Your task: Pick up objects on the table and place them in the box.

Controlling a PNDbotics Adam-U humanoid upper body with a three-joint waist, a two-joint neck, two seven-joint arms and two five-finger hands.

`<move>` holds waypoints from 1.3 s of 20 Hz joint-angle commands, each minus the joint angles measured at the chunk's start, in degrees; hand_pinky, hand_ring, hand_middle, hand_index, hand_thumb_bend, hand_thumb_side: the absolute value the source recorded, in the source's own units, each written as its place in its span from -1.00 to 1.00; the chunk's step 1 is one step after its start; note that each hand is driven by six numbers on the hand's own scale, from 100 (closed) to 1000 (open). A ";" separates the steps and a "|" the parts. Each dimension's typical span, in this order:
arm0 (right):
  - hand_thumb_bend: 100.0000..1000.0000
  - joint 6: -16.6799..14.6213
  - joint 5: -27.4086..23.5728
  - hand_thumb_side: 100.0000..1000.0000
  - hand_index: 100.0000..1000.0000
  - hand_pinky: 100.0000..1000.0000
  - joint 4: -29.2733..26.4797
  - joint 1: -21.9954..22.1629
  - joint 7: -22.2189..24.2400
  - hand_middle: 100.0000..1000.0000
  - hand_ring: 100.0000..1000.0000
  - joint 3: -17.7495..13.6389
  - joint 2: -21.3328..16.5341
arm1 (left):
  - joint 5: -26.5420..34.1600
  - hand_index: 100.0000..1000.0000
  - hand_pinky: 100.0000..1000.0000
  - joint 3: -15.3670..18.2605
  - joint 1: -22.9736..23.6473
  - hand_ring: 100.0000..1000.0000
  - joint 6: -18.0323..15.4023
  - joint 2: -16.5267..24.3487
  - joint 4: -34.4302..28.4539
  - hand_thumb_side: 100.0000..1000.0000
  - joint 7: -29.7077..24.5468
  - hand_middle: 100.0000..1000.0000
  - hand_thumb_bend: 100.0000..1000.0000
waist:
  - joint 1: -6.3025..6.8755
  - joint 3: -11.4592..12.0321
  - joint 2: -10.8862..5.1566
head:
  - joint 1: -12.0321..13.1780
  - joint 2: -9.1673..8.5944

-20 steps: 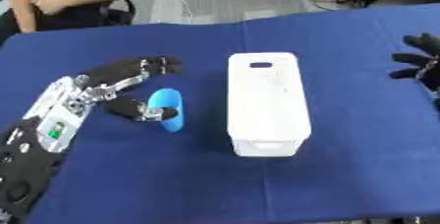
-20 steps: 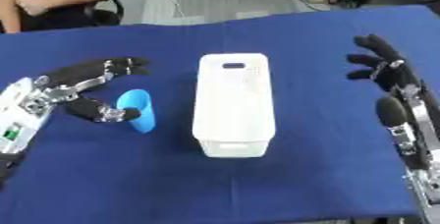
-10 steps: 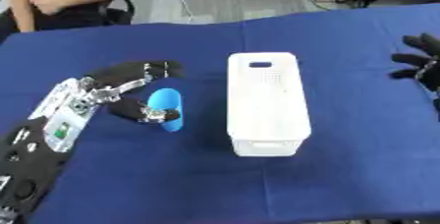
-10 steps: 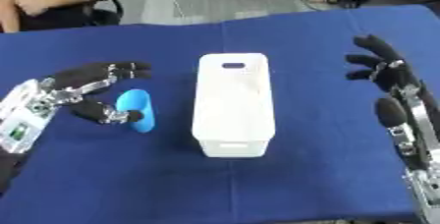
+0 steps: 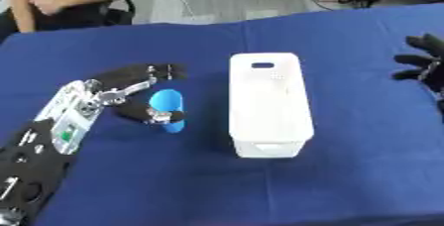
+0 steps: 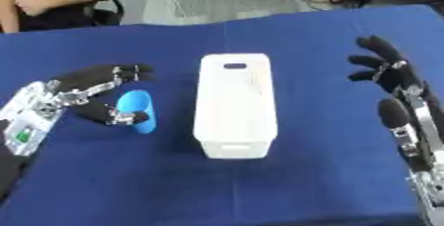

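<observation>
blue and smooth, the little cylinder (image 5: 166,109) stands upright on the dark blue table (image 5: 347,170), just left of the white box (image 5: 265,102) and apart from it. my left hand (image 6: 91,91) is around it: the fingers (image 5: 149,71) arch over its far side without clearly touching, and the thumb (image 5: 154,116) sits against its near side, so i read the hand as cupped but not yet closed on it. to me it looks like hard plastic or foam, light and stiff, with a rounded skin that could tip or squirt out if i pinch it on the curve. i'd rather take it across the middle of its height, thumb on one side and fingers opposite, so it can't pivot. the box stands open and looks rigid and light, so i'd avoid knocking its wall when carrying over. my right hand (image 6: 382,65) hangs over the table's right side, fingers spread and holding nothing.
</observation>
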 commanded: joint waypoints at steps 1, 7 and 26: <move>0.06 -0.12 -0.22 1.00 1.00 0.34 -1.20 -0.50 0.04 0.80 0.62 -0.12 -0.75 | -0.42 0.91 0.84 0.19 -1.49 0.88 0.29 0.50 -0.20 0.78 -0.05 1.00 0.93 | -0.16 -0.02 -0.52 | 0.53 -0.68; 0.06 -0.12 -0.12 1.00 1.00 0.34 -1.20 -0.51 0.03 0.80 0.62 -0.18 -0.75 | -0.93 0.91 0.84 0.06 -1.50 0.88 0.30 0.42 0.55 0.79 -0.47 1.00 0.94 | -0.16 -0.03 -0.46 | 0.54 -0.64; 0.06 -0.20 -0.08 1.00 1.00 0.34 -1.20 -0.57 0.03 0.81 0.62 -0.22 -0.74 | -2.63 0.91 0.85 -0.13 -1.30 0.89 -0.14 -0.24 4.20 0.80 -1.44 1.00 0.94 | -0.22 -0.14 -0.26 | 0.47 -0.57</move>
